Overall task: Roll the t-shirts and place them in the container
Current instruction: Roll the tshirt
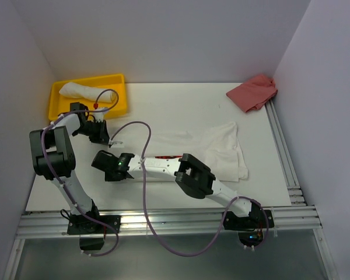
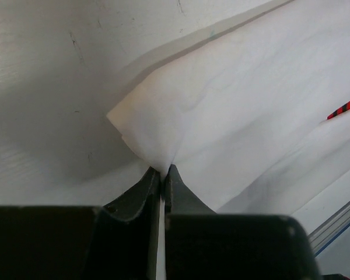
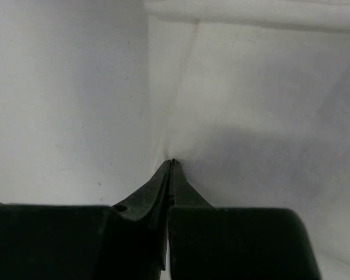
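A white t-shirt (image 1: 221, 149) lies spread flat in the middle of the table, a small red print (image 1: 168, 157) showing beside the right arm. In the left wrist view the t-shirt (image 2: 251, 99) fills the right side, its red print (image 2: 345, 107) at the edge. My left gripper (image 1: 112, 142) (image 2: 163, 169) is shut on the shirt's far left corner, with cloth pinched between the tips. My right gripper (image 1: 102, 163) (image 3: 172, 162) is shut on the near left edge of the t-shirt (image 3: 251, 105), where the cloth puckers at the tips. Another white t-shirt (image 1: 81, 90) lies rolled in a yellow tray (image 1: 119, 77).
The yellow tray sits at the back left corner. A crumpled red cloth (image 1: 254, 92) lies at the back right. Aluminium rails run along the table's right edge (image 1: 283, 151) and front edge (image 1: 163, 220). White walls close in the sides and back.
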You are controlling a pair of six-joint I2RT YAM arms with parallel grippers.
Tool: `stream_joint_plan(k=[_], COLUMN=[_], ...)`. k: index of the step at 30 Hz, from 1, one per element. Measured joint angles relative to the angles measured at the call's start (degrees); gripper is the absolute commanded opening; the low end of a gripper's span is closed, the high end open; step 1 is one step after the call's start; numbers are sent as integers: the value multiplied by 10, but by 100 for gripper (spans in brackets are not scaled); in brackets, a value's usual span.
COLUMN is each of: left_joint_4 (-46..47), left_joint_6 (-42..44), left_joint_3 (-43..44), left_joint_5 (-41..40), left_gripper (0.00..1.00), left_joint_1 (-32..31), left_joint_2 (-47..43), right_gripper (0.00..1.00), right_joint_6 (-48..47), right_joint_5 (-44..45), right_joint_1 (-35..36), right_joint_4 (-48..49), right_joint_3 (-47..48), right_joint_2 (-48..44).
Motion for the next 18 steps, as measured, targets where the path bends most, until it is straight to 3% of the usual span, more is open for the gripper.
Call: stream_joint_plan(k=[18], left_joint_4=[-9], left_joint_6=[-17], left_joint_3=[19], left_joint_5=[-110], left_gripper=[6], left_joint_1=[-62], left_joint_2=[-13], right_gripper=[0], right_joint_6=[2], right_joint_5=[-20], right_joint_1=[-9], right_joint_4=[43], right_joint_3=[-88], right_joint_2=[-51])
